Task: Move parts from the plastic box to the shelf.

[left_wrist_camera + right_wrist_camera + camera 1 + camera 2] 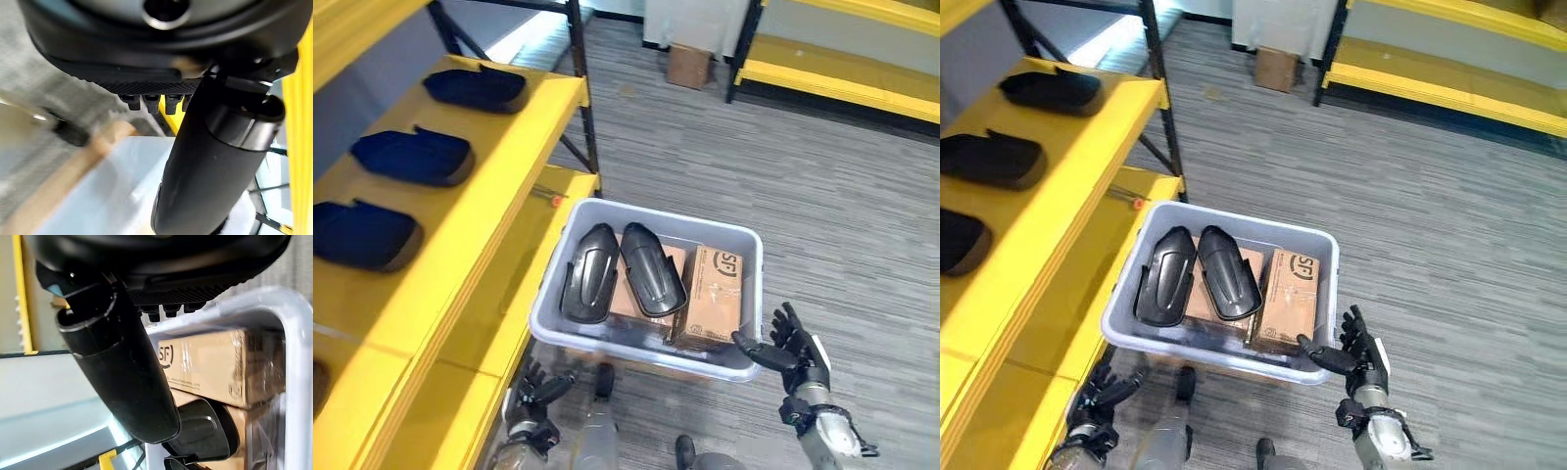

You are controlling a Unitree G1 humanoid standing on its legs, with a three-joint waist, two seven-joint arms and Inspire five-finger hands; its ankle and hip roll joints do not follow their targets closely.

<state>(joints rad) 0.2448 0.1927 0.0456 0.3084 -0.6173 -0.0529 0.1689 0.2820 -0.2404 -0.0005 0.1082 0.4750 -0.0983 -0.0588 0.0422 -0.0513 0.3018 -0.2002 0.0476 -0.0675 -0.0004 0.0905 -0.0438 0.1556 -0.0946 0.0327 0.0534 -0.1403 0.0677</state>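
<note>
We see two dark moulded parts (622,271) lying side by side in the pale plastic box (744,294), resting on cardboard cartons (712,297), with their long axes running from the near wall of the box toward the far one. Our right hand (790,348) hangs just outside the box's near right corner, fingers (787,323) spread and straight, thumb pointing in at the rim, holding nothing. Our left hand (536,392) sits low below the box's near left corner, fingers loosely open and empty too. The parts lie ahead of both hands and toward the left half of the box, so we judge the left hand the nearer, on the same side as the yellow shelf (499,186), where three like parts (413,155) already lie.
</note>
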